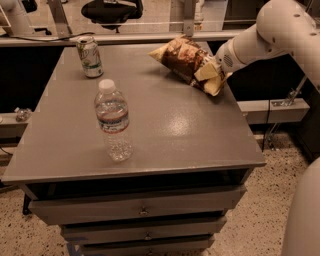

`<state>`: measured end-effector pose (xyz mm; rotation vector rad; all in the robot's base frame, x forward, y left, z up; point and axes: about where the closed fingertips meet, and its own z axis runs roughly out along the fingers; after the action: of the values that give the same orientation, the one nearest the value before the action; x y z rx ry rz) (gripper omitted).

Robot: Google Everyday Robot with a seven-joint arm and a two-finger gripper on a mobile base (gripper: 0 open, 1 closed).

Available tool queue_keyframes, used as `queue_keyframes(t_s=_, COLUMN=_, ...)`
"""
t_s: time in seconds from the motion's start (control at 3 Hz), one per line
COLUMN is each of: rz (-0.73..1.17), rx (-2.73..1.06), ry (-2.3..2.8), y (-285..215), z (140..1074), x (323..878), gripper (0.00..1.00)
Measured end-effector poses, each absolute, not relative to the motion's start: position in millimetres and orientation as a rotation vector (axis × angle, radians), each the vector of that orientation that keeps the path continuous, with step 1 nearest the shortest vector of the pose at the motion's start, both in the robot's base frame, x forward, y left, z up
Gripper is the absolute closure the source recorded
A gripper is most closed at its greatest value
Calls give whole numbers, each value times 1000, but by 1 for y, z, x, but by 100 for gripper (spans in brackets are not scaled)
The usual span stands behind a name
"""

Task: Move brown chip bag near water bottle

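The brown chip bag (184, 59) lies at the back right of the grey table (165, 125), its pale yellow ends pointing left and right. My gripper (214, 75) comes in from the right on the white arm and is opening at the bag's crumpled right end, near the table's right edge. The water bottle (113, 120) stands upright at the front left of the table, clear with a white cap and a blue-and-white label. It is well apart from the bag.
A green-and-white drink can (89, 56) stands at the back left corner. The table has drawers (142, 210) below its front edge. A counter rail and an office chair (111, 10) lie behind the table. The floor is speckled.
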<state>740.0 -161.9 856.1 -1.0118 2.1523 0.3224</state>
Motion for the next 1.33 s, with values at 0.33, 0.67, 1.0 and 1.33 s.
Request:
queue_keyframes(t_s=0.33, rz=323, rx=-1012, ry=2152, y=-162, z=856, x=740, gripper=12)
queue_keyframes(t_s=0.67, rz=332, rx=-1003, ry=2149, y=-160, z=853, x=740, gripper=0)
queue_keyframes(t_s=1.0, rz=332, rx=-1003, ry=2149, y=-160, z=853, x=740, gripper=0)
queue_keyframes(t_s=1.33, rz=302, rx=-1022, ry=2115, y=-159, z=876, x=735, gripper=0)
